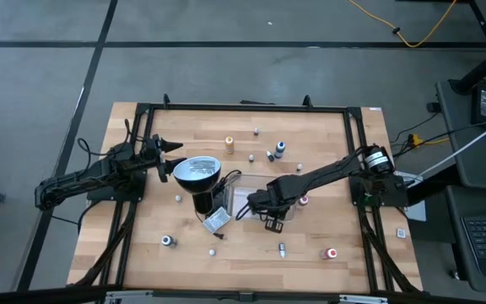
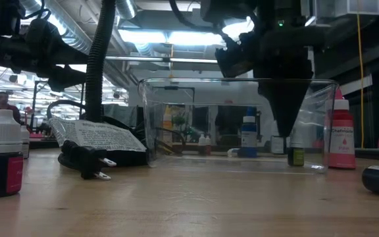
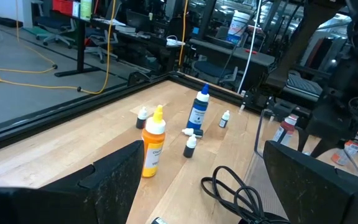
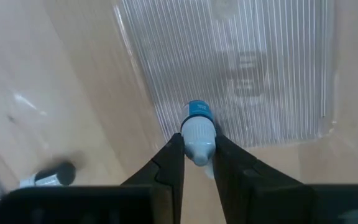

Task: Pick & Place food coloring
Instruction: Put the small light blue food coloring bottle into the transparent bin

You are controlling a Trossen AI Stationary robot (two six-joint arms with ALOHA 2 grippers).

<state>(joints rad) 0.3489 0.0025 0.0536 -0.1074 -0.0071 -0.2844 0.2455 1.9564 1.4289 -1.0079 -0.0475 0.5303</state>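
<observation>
My right gripper (image 4: 197, 148) points straight down over the clear tray (image 4: 247, 68), shut on a tiny food coloring bottle (image 4: 197, 127) with a pale body and a blue lower end. In the high view this gripper (image 1: 258, 203) hangs over the tray (image 1: 236, 179) at mid-table. In the low view it (image 2: 287, 130) reaches down inside the tray's walls (image 2: 176, 118). Other food coloring bottles stand scattered on the wood: an orange one (image 3: 153, 146) and a blue one (image 3: 198, 111). My left gripper (image 1: 174, 148) waits open at the table's left, pointing level. My right gripper pinches the bottle's pale part (image 4: 197, 142) between its two fingers, coming from above and pointing down. The bottle hangs upright below the fingertips with its blue end (image 4: 197, 111) lowest, above the tray's ribbed floor. Whether it touches the floor I cannot tell.
A black lamp with a round silvery head (image 1: 197, 171) lies left of the tray, its cord, plug and label (image 2: 87, 158) beside it. A red bottle (image 2: 341, 135) stands by the tray's right side, a dark one (image 2: 2, 158) nearer, and several small bottles (image 1: 332, 252) dot the near side.
</observation>
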